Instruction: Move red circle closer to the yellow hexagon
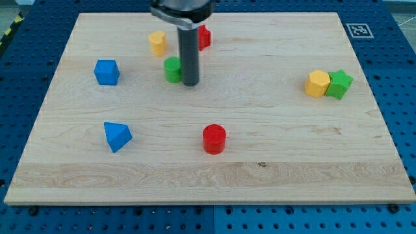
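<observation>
Right, starting at the view's bottom: the wooden board (214, 185) has a wide bare strip along its lower edge, and just above it sits the red circle (214, 139), a short red cylinder a little left of centre, all on its own. Off to the view's left, on roughly the same line, lies the blue triangle (117, 136), well apart from it.

Moving up and across to the view's right: the yellow hexagon (318, 84) stands near the right edge, touching the green star (339, 84) on its right side. So the target pair is well apart from the red circle, up and to the right of it.

Further up, at mid-left, the blue cube (106, 71), and then the green cylinder (173, 69) with my tip (190, 84) planted just beside it on its right, touching or nearly so; I cannot tell which. The tool is a plain rod with nothing to open or close, and it holds nothing. Behind it, at the view's top, a yellow block (157, 43) and a red block (203, 37), half hidden by the rod.

My read: this is the approach step, no contact with the red circle yet. Next move, as I judge it, calls for swinging the tip down to the circle's lower-left side, clear of the green cylinder, then pushing up and rightward toward the hexagon, stopping short so the hexagon and star aren't knocked.
</observation>
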